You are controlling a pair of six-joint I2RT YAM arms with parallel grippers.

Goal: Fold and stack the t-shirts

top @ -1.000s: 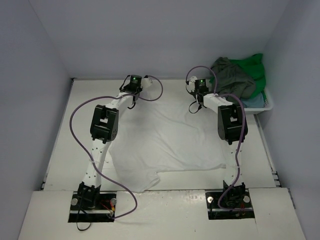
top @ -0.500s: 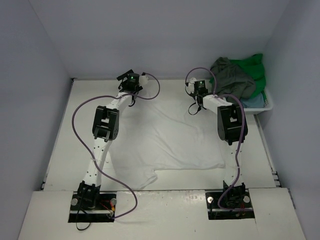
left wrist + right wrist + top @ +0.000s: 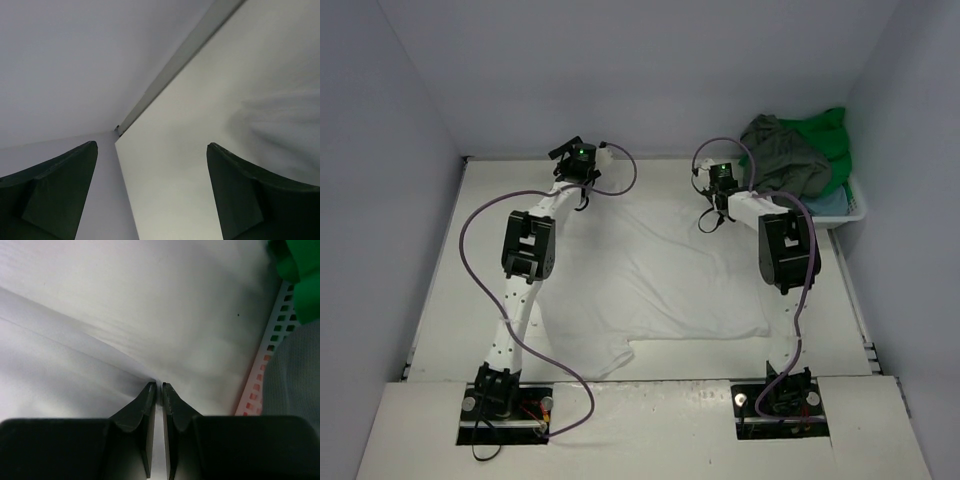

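Note:
A white t-shirt (image 3: 650, 270) lies spread and rumpled across the middle of the table. My right gripper (image 3: 710, 216) is shut on a pinched fold of the white t-shirt (image 3: 75, 355) at its far right edge; in the right wrist view the gripper (image 3: 159, 386) has white cloth between its tips. My left gripper (image 3: 577, 160) hangs open near the back wall, above the shirt's far left corner. The left wrist view shows this gripper (image 3: 151, 145) holding nothing, with blurred white cloth (image 3: 285, 120) to its right. A dark grey-olive shirt (image 3: 782, 155), a bright green shirt (image 3: 832, 140) and a light blue shirt (image 3: 825, 203) lie heaped in the basket.
The white plastic basket (image 3: 857, 208) stands at the back right corner, close beside my right gripper; its slotted wall (image 3: 270, 355) and the green shirt (image 3: 300, 275) show in the right wrist view. Walls close in the table at the back and on both sides.
My left gripper has opened, let go of the shirt's far left corner and lifted towards the back wall. The right gripper stays shut on the cloth, barely moved.

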